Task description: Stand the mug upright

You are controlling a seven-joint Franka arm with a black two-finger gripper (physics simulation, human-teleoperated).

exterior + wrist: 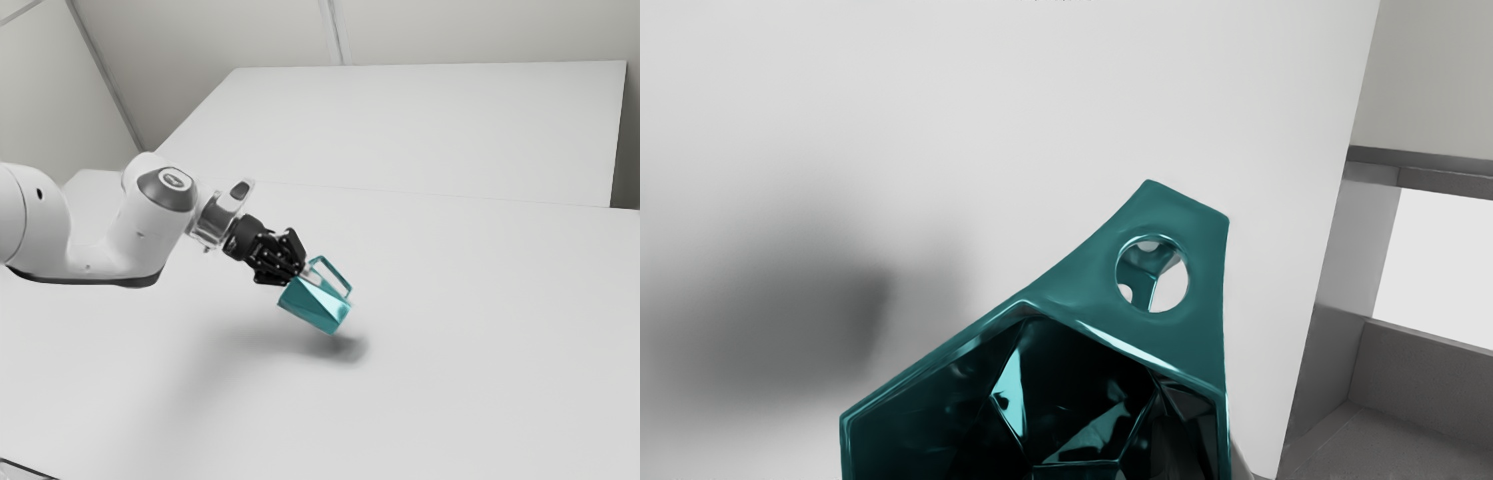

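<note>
ok so gripper (304, 271) looks clamped on wall of faceted teal mug (315, 306), one finger kinda lost in dark mouth, other mostly hidden behind wall. Near part of mug cut off in wrist view, inside super murky. Mug's up in air just past fingertips, tilted, mouth facing them, shadow (345, 349) apart from it on white table (450, 350). Handle (337, 272) juts off beside fingers, table edge out past that, tabletop runs on beyond mug.

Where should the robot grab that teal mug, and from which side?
I'd say by the rim, coming from the open-mouth side, one finger inside and one outside: the wall looks thin, and the tilted mug has its opening toward the gripper.
</note>
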